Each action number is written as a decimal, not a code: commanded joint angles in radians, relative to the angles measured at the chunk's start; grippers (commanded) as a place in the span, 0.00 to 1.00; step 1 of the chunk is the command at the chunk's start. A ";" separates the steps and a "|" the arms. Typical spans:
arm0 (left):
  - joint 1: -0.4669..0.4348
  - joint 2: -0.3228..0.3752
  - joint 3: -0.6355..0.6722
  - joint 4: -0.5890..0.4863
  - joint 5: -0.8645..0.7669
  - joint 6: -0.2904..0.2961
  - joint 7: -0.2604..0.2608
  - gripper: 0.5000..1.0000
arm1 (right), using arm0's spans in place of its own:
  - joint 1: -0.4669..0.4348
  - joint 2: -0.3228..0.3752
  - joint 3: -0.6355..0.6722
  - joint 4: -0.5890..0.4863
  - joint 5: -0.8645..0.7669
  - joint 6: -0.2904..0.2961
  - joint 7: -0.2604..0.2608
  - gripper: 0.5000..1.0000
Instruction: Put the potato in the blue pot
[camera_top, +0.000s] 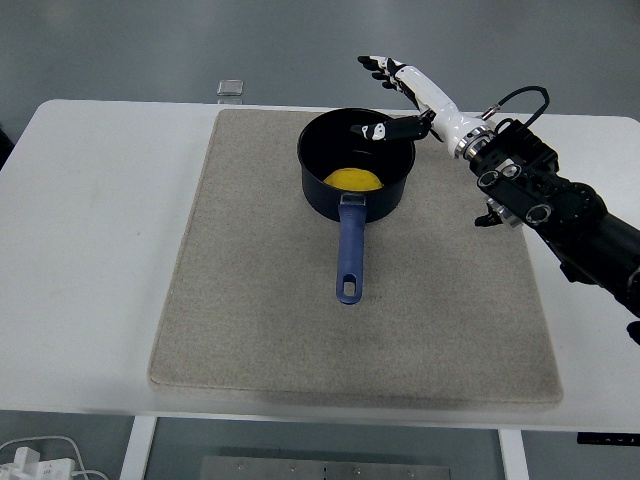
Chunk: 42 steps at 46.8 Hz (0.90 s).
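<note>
The yellow potato (352, 179) lies at the bottom of the blue pot (352, 200), which stands on the far middle of the beige mat (260, 300) with its handle (348, 255) pointing toward the near edge. My right hand (392, 95) hovers above the pot's far right rim, fingers spread and holding nothing; its thumb reaches over the pot's opening. The right arm (560, 205) comes in from the right edge. No left arm shows.
A small grey square object (231, 88) lies at the table's far edge, behind the mat. White cables (40, 460) sit on the floor at the bottom left, below the table edge.
</note>
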<state>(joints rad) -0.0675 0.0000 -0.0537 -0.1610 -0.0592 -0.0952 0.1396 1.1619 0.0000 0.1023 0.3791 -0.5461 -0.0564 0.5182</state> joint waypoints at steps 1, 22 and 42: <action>0.000 0.000 0.000 -0.002 -0.001 0.000 0.000 1.00 | 0.004 0.000 0.001 0.000 0.144 0.004 -0.033 0.85; 0.002 0.000 0.000 0.001 -0.001 0.000 0.000 1.00 | -0.010 -0.034 0.344 0.000 0.592 0.016 -0.250 0.85; 0.002 0.000 0.000 0.000 -0.001 0.000 0.000 1.00 | -0.047 -0.100 0.418 -0.002 0.712 0.023 -0.261 0.85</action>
<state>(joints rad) -0.0659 0.0000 -0.0537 -0.1609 -0.0595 -0.0951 0.1396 1.1209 -0.0911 0.5192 0.3775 0.1625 -0.0340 0.2532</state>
